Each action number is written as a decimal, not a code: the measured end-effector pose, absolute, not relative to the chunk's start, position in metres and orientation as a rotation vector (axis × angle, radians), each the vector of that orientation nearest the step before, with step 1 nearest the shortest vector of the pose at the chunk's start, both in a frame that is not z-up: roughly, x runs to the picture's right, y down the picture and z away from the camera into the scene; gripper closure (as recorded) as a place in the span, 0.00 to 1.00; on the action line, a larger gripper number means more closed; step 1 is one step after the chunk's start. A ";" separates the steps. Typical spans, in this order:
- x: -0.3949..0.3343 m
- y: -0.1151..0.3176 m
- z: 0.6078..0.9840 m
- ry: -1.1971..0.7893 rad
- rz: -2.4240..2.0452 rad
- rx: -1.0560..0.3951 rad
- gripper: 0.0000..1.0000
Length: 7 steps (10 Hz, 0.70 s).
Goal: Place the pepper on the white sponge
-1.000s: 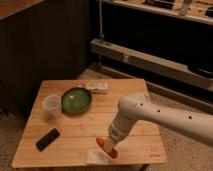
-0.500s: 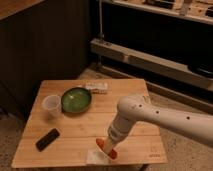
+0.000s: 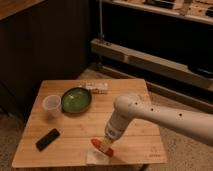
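the pepper (image 3: 96, 144) is located at the near edge of the wooden table (image 3: 130, 90), toward the right of the middle. it is seen as a small red-orange shape sloping down to the right, with its middle part hidden behind the gripper (image 3: 107, 143). the white sponge (image 3: 96, 156) is found directly below the pepper in the camera view, flat on the wood and close to the table's front edge. the pepper is positioned over the sponge's far edge; whether the two are touching cannot be told.

the gripper is held low over the pepper and the sponge, at the end of the white arm (image 3: 165, 116), which is extended in from the right. whether the gripper is clamped on the pepper or released cannot be told.

further back, a green bowl (image 3: 76, 100) is set on the left half of the table. a translucent cup (image 3: 52, 105) is placed just beside the bowl, on its left. a white box (image 3: 96, 87) with dark markings is laid behind the bowl, near the far edge. a black phone (image 3: 48, 139) is laid flat near the front left corner, well apart from the sponge. metal shelving (image 3: 150, 60) is seen behind the table.
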<state>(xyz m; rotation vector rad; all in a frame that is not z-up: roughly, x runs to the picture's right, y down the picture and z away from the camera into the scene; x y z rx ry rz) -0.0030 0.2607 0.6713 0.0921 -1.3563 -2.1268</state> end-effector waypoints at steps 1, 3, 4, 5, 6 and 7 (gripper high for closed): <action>-0.009 0.261 0.673 -1.379 -2.142 0.106 1.00; -0.017 0.264 0.673 -1.428 -2.198 0.109 1.00; -0.026 0.266 0.673 -1.471 -2.253 0.103 1.00; -0.030 0.268 0.673 -1.506 -2.293 0.100 1.00; -0.032 0.269 0.673 -1.528 -2.320 0.099 1.00; -0.036 0.271 0.673 -1.557 -2.358 0.101 1.00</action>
